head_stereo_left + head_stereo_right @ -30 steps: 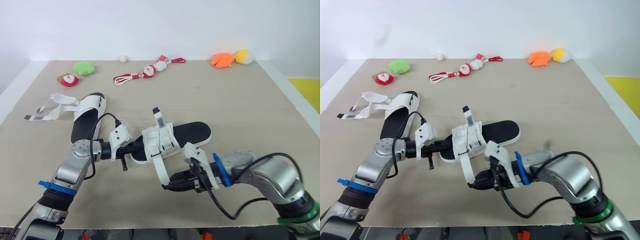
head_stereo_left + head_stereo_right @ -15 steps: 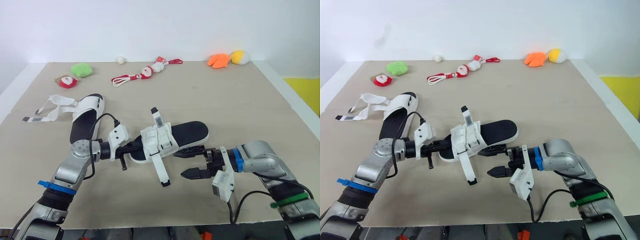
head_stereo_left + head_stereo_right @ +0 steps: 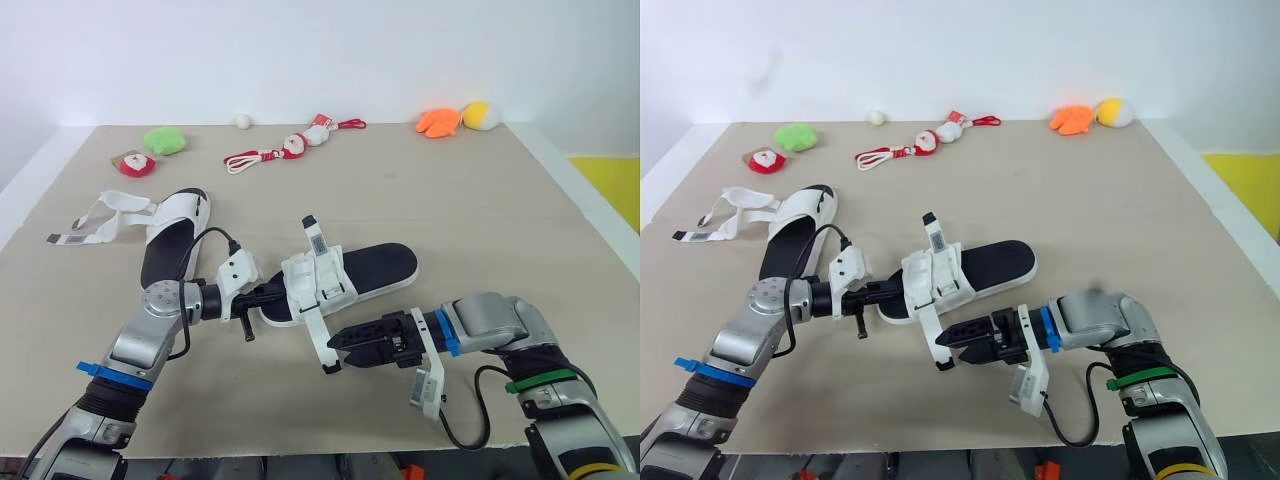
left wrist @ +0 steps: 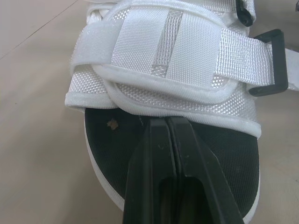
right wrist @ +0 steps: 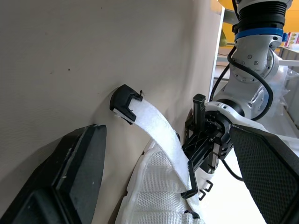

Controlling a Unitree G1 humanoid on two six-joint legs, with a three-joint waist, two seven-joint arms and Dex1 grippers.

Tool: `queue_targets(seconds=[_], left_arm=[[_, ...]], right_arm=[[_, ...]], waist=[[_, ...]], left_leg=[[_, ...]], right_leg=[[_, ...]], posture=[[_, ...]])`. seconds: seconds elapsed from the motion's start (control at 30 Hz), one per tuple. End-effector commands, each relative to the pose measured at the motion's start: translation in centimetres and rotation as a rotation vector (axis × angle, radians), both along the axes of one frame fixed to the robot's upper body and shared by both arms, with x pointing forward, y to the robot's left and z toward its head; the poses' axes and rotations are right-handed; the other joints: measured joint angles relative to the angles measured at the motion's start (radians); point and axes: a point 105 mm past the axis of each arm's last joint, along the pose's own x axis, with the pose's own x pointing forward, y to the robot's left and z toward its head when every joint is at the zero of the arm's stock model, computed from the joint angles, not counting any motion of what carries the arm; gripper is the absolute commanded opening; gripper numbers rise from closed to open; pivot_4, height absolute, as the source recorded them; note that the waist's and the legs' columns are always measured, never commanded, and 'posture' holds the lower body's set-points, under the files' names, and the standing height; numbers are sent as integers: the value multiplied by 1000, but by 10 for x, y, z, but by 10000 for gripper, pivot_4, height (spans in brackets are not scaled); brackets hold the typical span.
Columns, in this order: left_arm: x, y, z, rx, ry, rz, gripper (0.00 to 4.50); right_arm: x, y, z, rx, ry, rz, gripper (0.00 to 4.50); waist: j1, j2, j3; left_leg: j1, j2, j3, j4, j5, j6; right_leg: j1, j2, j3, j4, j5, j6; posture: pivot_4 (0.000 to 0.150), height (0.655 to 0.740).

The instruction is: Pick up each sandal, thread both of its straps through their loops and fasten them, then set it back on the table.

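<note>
1. Since half a second ago, the right jaws have swung leftward across the lower middle of the head view. They now sit just beside the black tip (image 3: 331, 366) of the loose strap (image 3: 318, 340).
2. I read the right jaws as open: in the right wrist view the two fingers (image 5: 70, 177) stand wide apart, with the strap tip just beyond their tips.
3. The left jaws are closed on the near sandal (image 3: 350, 278). Their fingertips (image 4: 159, 144) are pressed together at the hem of its white upper, over the black footbed.
4. That sandal sits at the centre of the tabletop (image 3: 480, 220), where it was before. One strap lies folded across the upper, and the loose one trails toward the lower edge of the frame.
5. The other sandal (image 3: 172, 235) lies at the left of the frame, well apart, with its straps (image 3: 95, 215) spread toward the left edge.
6. Small plush toys (image 3: 165, 138) line the top edge of the tabletop.
</note>
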Motion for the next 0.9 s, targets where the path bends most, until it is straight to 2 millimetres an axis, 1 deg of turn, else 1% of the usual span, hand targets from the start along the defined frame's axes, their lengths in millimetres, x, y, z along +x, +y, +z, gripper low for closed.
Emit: queue_targets(seconds=[0.03, 0.13, 0.27, 0.33, 0.37, 0.47, 0.5, 0.53, 0.57, 0.6, 0.63, 0.7, 0.73, 0.83, 0.9], left_arm=[[-10, 3, -32, 72, 124, -4, 0], [-9, 3, -32, 72, 123, -3, 0], [-9, 3, -32, 72, 122, -3, 0], [-9, 3, -32, 72, 122, -3, 0], [-8, 3, -32, 73, 121, -3, 0], [-8, 3, -31, 73, 120, -2, 0], [-8, 3, -31, 73, 119, -2, 0], [-8, 3, -31, 73, 119, -1, 0], [-8, 3, -31, 73, 119, -1, 0], [-8, 4, -31, 72, 119, 0, 0], [-8, 4, -31, 72, 119, 1, 0], [-7, 4, -31, 73, 119, 2, 0], [-7, 5, -31, 73, 119, 3, 0], [-6, 5, -31, 74, 117, 4, 0], [-6, 4, -30, 73, 116, 4, 0]], right_arm=[[1, 4, 8, 18, -51, 19, 44736], [1, 5, 8, 27, -49, 13, 44736], [-1, 14, 10, 52, -50, 29, 44736], [0, 18, 11, 60, -52, 29, 39399], [0, 18, 12, 59, -54, 32, 38154], [-1, 18, 12, 52, -47, 47, 25419], [-3, 17, 11, 45, -35, 58, 18490], [-5, 16, 10, 36, -22, 68, 15081], [-7, 14, 10, 33, -7, 74, 10128], [-10, 14, 13, 36, 20, 79, 3563], [-12, 13, 15, 42, 53, 76, 397], [-14, 15, 25, 66, 141, 44, 397], [-13, 18, 32, 75, 212, 0, 397], [-7, 33, 64, 118, 491, -126, 397], [-1, 41, 81, 123, 665, -185, 397]], waist=[[0, 0, 0], [0, 0, 0], [0, 0, 0], [0, 0, 0], [0, 0, 0], [0, 0, 0], [-1, 0, 0], [0, 0, 0], [0, 0, 0], [0, 0, 0], [0, 0, 0], [0, 1, 0], [-1, 0, 0], [0, 0, 0], [0, 1, 0]], left_leg=[[0, 0, 0, 0, 0, 0], [0, 0, 0, 0, 0, 0], [0, 0, 0, 0, 0, 0], [0, 0, 0, 0, 0, 0], [0, 0, 0, 0, 0, 0], [0, 0, 0, 0, 0, 0], [0, 0, 0, 1, 0, 0], [0, 0, 0, 1, 0, 0], [0, 0, 0, 1, 0, 0], [0, 0, 0, 1, 0, 0], [0, 0, 0, 1, 0, 0], [0, 0, 1, 1, 0, 0], [0, 0, 1, 1, 0, 0], [0, 0, 1, 1, 0, 1], [0, 0, 0, 2, 0, 1]], right_leg=[[0, 0, 0, 0, 0, 0], [0, 0, 0, 0, 1, 1], [0, 0, 0, 0, 1, 1], [0, 0, 0, 1, 1, 1], [0, 0, 0, 1, 1, 1], [0, 0, 0, 1, 1, 1], [0, 0, 0, 1, 1, 1], [0, 0, 0, 1, 1, 1], [0, 0, 0, 1, 1, 1], [0, 0, 1, 1, 1, 1], [0, 0, 1, 1, 1, 1], [0, 0, 1, 1, 1, 1], [0, 0, 2, 1, 2, 0], [1, 0, 2, 1, 2, 0], [2, 0, 2, 1, 2, 0]], posture=[[1500, 7400], [1500, 7400], [1500, 7400], [1500, 7400], [1500, 7400], [1500, 7400], [1500, 7400], [1500, 7400], [1500, 7400], [1500, 7400], [1500, 7400], [1500, 7400], [1500, 7400], [1500, 7400], [1500, 7400]])
